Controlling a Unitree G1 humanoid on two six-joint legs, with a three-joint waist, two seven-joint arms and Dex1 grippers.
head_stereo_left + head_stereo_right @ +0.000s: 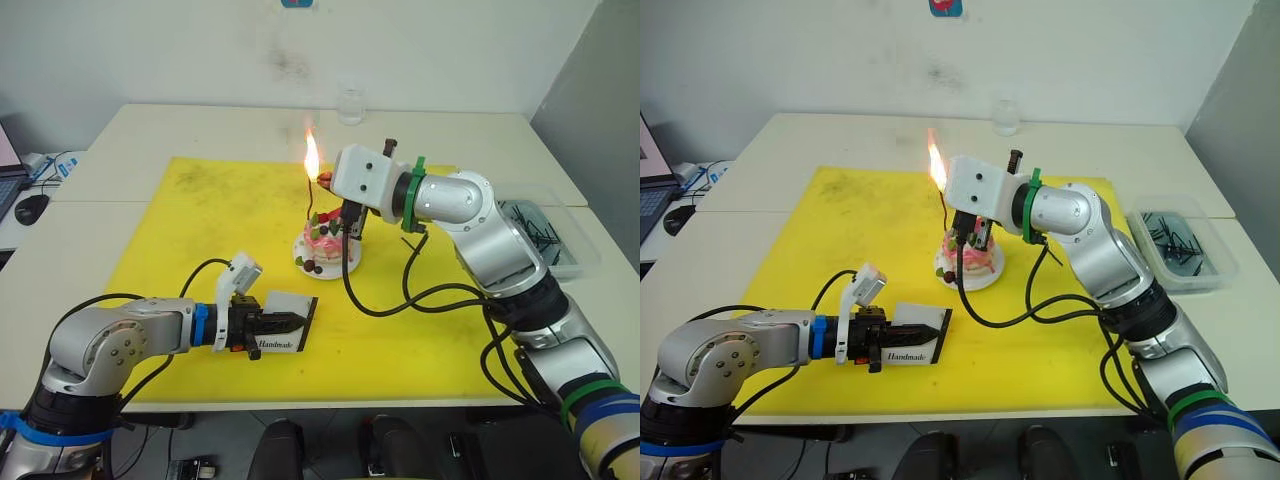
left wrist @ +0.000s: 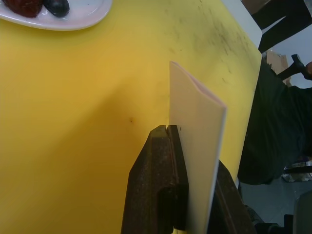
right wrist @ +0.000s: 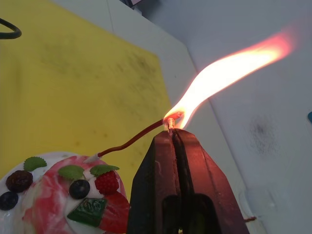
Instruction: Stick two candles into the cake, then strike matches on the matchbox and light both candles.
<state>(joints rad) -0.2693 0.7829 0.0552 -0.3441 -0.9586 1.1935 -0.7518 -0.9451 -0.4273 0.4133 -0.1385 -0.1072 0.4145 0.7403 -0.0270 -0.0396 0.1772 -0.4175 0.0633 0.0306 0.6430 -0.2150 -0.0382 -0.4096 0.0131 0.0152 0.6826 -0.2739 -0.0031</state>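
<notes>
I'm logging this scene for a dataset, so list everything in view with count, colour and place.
cake: one, pink, on white plate, mid yellow mat.
candle: one visible, dark red, in cake, tip aflame.
matchbox: one, white, near mat edge.
mat: one, yellow, on table.
glass: one, clear, far table edge.
tray: one, clear, holding dark pieces, right of mat.
left gripper: shut on matchbox.
right gripper: shut, at flame.

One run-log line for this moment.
left gripper: shut on matchbox | right gripper: shut on match, at candle tip | flame: burning | cake: candle in
</notes>
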